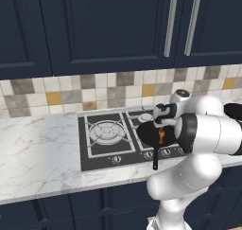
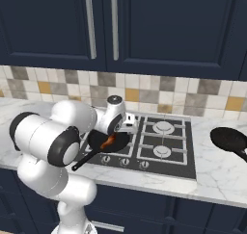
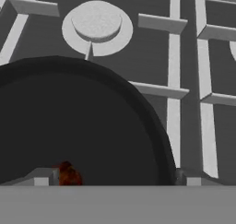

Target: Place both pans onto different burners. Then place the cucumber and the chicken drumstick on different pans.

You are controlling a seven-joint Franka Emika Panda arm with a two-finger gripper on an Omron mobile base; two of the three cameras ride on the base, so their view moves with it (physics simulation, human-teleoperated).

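One black pan (image 1: 149, 133) (image 2: 107, 142) (image 3: 78, 121) rests on a front burner of the black cooktop (image 1: 90, 151), its handle pointing toward the counter's front edge. The orange-brown chicken drumstick (image 1: 161, 135) (image 2: 109, 141) (image 3: 69, 174) lies inside it. My gripper (image 1: 159, 121) (image 2: 123, 128) (image 3: 115, 178) hovers just above this pan, open, with the drumstick close to one fingertip (image 3: 44, 177) and nothing held. The second pan (image 2: 229, 139) (image 1: 234, 110) sits on the marble counter to the right of the cooktop. A free burner (image 3: 97, 25) lies right behind the loaded pan.
More uncovered burners (image 1: 105, 129) (image 2: 164, 127) (image 2: 161, 151) flank the pan. Knobs (image 2: 124, 162) line the cooktop's front. A marble counter (image 1: 38, 153) stretches to the left. The tiled backsplash and dark wall cabinets (image 1: 118, 25) stand behind.
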